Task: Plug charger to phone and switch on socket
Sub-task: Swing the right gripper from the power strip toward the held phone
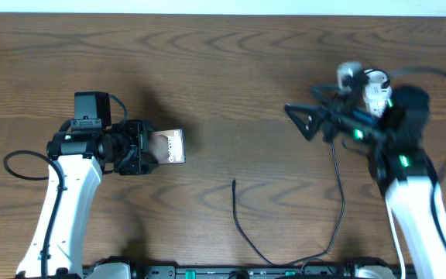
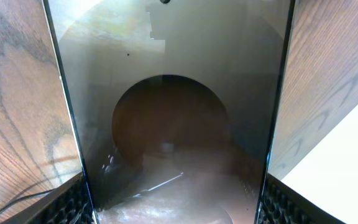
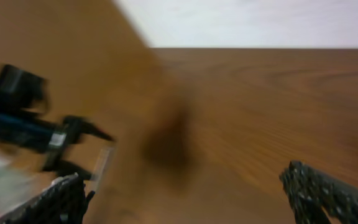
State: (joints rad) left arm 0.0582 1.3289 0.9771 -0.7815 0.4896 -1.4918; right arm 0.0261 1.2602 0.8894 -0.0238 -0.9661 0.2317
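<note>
While the flat, glossy brownish-silver phone point(image 1: 170, 146) is clamped in the left gripper point(image 1: 150, 147), the thin black charger cable point(image 1: 235, 198) lies ungrasped on the wooden table point(image 1: 223, 62), so its tip is judged next to be taken by the wide-open, empty right gripper point(image 1: 297, 118).

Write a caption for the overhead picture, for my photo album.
The left gripper holds the phone, the black charger cable lies loose on the wooden table, the right gripper hangs open.
</note>
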